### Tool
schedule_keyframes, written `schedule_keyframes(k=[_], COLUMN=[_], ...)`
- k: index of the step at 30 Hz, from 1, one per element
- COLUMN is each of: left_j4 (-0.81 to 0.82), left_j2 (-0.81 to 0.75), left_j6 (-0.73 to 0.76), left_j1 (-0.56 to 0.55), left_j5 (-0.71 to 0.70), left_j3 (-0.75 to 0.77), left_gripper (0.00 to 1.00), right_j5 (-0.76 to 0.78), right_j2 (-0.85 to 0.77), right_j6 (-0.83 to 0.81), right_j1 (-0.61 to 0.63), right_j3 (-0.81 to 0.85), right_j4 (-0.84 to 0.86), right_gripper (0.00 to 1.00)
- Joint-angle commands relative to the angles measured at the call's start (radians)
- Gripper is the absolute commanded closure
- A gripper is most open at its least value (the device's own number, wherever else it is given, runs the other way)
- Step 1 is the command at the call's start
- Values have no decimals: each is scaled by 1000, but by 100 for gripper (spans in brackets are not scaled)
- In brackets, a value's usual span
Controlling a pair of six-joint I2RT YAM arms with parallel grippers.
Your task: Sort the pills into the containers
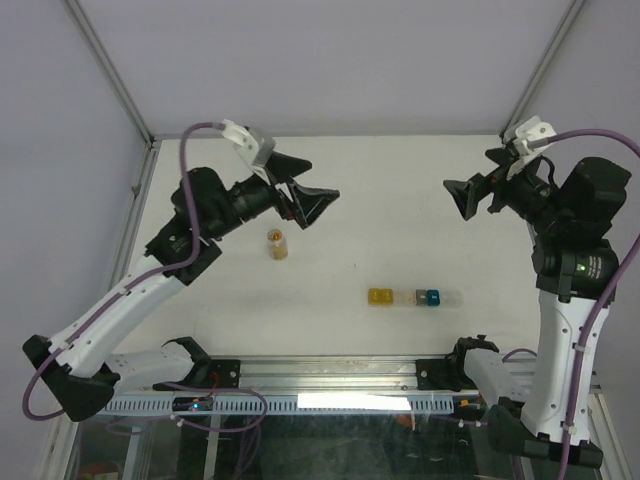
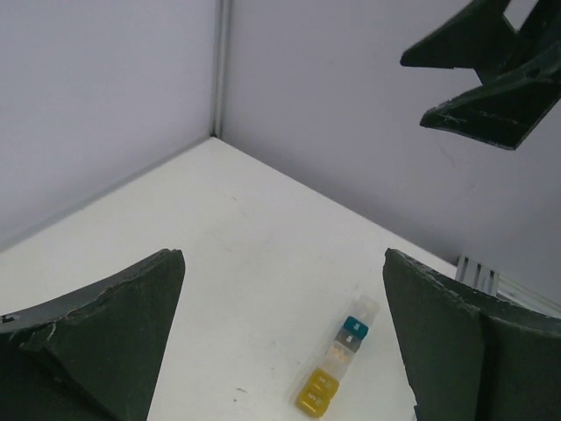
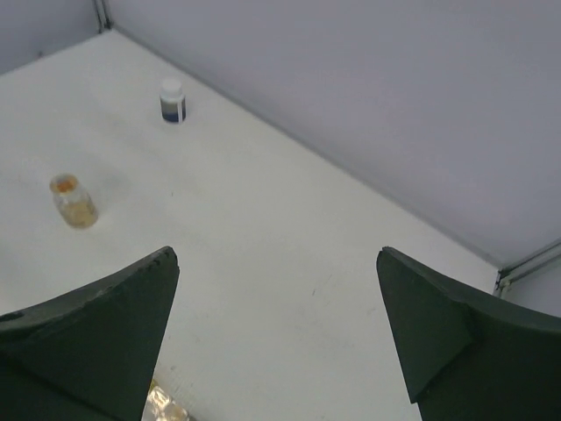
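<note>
1. The table (image 1: 380, 190) carries everything, and both my arms hang above it. I must come down slowly, so that I sweep nothing over.
2. My left gripper (image 1: 318, 208) is spread wide and holds nothing. It hovers near the vial, so I judge this claw should take it.
3. My right gripper (image 1: 460, 198) is also released and empty. It is high over the right side, well apart from the containers.
4. The containers (image 1: 415, 297), a strip of yellow, clear, teal and clear cells, lie near the front edge, right of the middle. I cannot tell whether their lids are up.
5. The vial (image 1: 277, 243) stands upright, left of the middle. I should close on its body from the side and keep it upright, because I think it tips easily.
6. The blue bottle (image 3: 173, 101) with the white cap stands apart from the vial. I leave it alone.
7. The pills (image 3: 79, 210) seem to be the orange-tan mass inside the vial. Single ones are too small to tell. Later I should pour gently, over one cell.
</note>
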Motion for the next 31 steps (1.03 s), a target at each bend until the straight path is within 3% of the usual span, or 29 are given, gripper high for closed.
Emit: schedule_keyframes(k=[1, 7, 12, 20, 31], left_j4=[-264, -414, -436, -440, -444], left_j2=[-93, -139, -158, -160, -161], left_j6=[-13, 5, 14, 23, 24], left_j1=[0, 0, 0, -1, -1], left_j5=[-186, -237, -255, -247, -250], left_j3=[219, 355, 346, 328, 322], left_gripper=[1, 1, 1, 1, 1], right_j5=[32, 29, 188, 121, 143], right_j2=[15, 4, -16, -20, -21], right_j6=[211, 309, 450, 403, 387], right_j1=[-5, -6, -4, -6, -6], right_j3=[173, 244, 238, 220, 204], right_j4=[80, 61, 92, 77, 82], right_gripper=[1, 1, 1, 1, 1])
